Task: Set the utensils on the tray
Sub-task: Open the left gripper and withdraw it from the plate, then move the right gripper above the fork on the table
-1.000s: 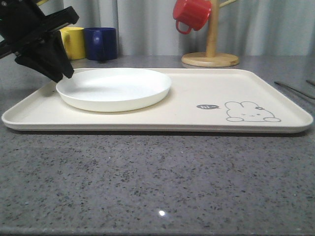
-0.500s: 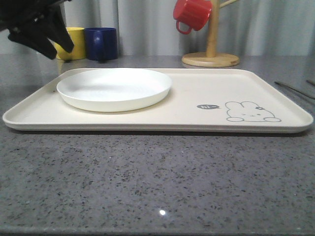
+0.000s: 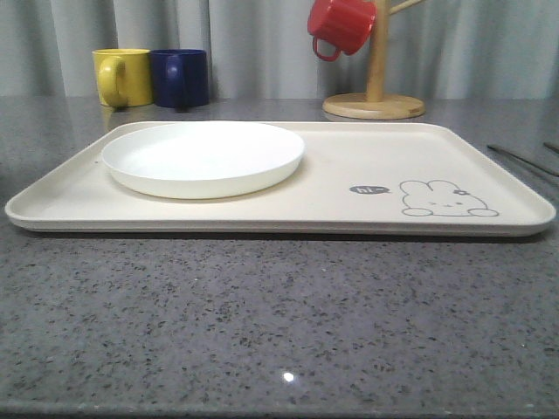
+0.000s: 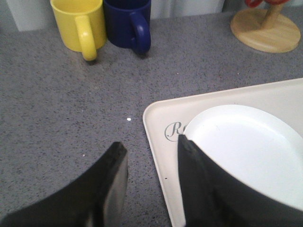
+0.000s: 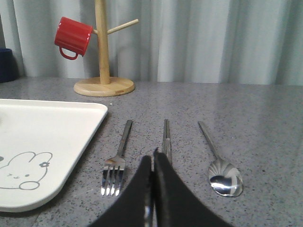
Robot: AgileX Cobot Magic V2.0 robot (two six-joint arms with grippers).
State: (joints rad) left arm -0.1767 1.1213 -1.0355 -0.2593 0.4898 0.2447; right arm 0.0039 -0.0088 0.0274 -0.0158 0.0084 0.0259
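On the grey speckled counter (image 3: pixel 262 332), fork (image 5: pixel 116 163), chopsticks (image 5: pixel 166 135), spoon (image 5: pixel 222 170) lie beside the tray (image 5: pixel 42 142); left gripper (image 4: pixel 149 163) spread, right gripper (image 5: pixel 152 163) pinched empty.

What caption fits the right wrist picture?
Shut right gripper over chopsticks, between fork and spoon, beside the tray.

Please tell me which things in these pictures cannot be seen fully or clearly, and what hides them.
- Tray script, left wrist view: letters after "R" hidden by the plate and the left end effector.
- Chopsticks, right wrist view: near ends hidden behind the shut right end effector.
- Cutlery, front view: thin slivers cut off at the right edge.
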